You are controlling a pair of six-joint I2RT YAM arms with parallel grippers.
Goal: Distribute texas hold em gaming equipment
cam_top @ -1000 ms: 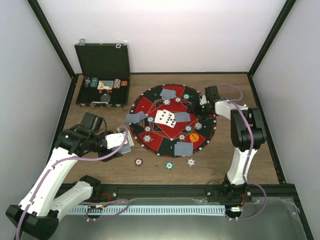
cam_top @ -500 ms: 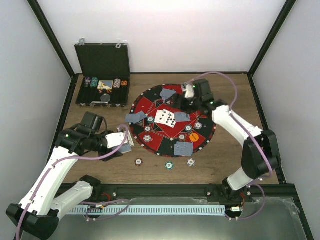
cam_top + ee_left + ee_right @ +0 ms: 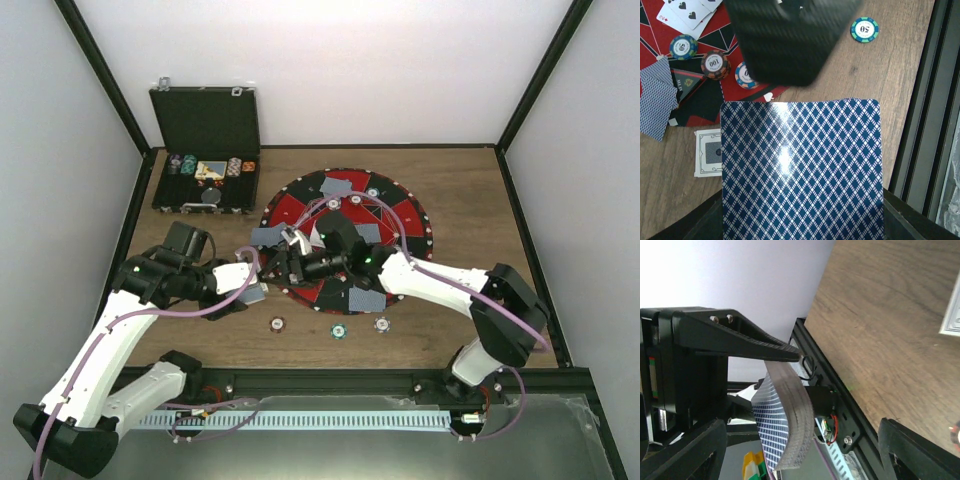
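Position: the deck (image 3: 800, 170) is clamped in the left gripper (image 3: 252, 284), just off the 8 o'clock rim of the round mat (image 3: 405, 215), above the counter (image 3: 470, 180). Stretched across the mat, the right gripper (image 3: 284, 260) has its jaws spread wide, holding nothing, close to the deck's free end.

Risks, as judged:
- The jaws could close on several cards instead of one.
- A pull could drag the stack loose and spill it.
- The two grippers are near enough to knock.

Right wrist view: the stack is edge-on and bowed, so slippage is plausible.

Left wrist view: patterned back up, long axis apparently 12–6 o'clock, free short edge at 12.
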